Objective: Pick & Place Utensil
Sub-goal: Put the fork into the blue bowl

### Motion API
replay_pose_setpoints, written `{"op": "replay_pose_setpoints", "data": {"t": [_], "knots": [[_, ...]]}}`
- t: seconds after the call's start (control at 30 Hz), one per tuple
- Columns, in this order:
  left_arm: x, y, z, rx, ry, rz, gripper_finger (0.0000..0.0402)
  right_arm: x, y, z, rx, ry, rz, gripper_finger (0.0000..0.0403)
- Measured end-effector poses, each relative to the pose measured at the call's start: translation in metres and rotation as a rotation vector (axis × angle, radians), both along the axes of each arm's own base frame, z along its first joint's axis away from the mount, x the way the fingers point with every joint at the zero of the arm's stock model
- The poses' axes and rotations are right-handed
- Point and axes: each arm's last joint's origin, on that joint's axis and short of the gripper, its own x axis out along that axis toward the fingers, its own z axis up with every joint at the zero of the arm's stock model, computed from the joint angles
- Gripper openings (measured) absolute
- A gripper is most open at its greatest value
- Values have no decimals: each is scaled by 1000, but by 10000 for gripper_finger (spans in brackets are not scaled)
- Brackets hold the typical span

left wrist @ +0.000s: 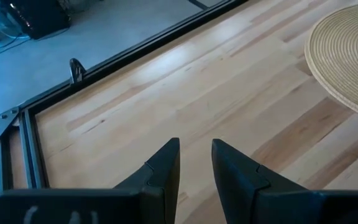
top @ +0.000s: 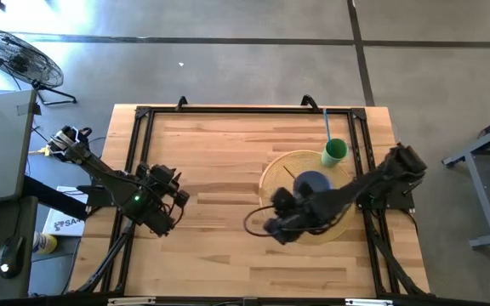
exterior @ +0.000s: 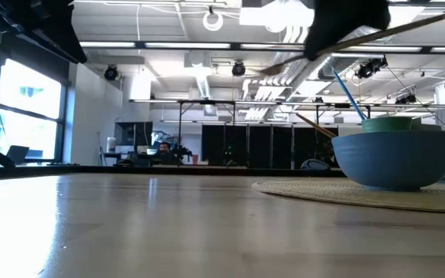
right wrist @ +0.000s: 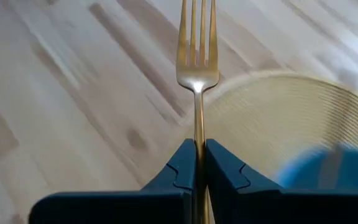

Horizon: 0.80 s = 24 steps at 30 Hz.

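fork held up in the air beside the blue bowl

the right end effector (right wrist: 199, 163) is clenched on a gold fork (right wrist: 197, 59), pinching its thin handle between the two dark fingers (right wrist: 180, 167) so the prongs stick straight out in front. it hangs above the near edge of the round woven mat (top: 281, 170), just beside the blue bowl (top: 313, 182) that sits on that mat. a green cup (top: 334, 151) with a blue straw (top: 327, 126) stands behind the bowl (at the far edge of the mat). the left end effector (left wrist: 194, 167) waits well away from the bowl, over the bare wood of the tabletop (top: 211, 161), its fingers a little apart and holding nothing.
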Motion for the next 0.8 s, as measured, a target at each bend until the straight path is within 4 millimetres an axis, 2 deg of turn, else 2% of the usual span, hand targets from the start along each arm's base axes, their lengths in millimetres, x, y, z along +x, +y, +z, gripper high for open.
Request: {"op": "replay_pose_setpoints", "data": {"t": [0.23, 0.37, 0.57, 0.8], "knots": [[0, 0, 0, -1, -2, 0, 90, -57, -2, 21, -12, 144, -184, 9], [1, -1, 0, -8, -11, 0, 90, -78, -1, 26, 5, 255, -252, 9], [1, -1, 0, -12, -16, 0, 90, -100, -9, 4, 93, 367, -275, 9], [2, -1, 0, -14, -21, 0, 90, -125, -28, -25, 166, 305, -233, 9]]}}
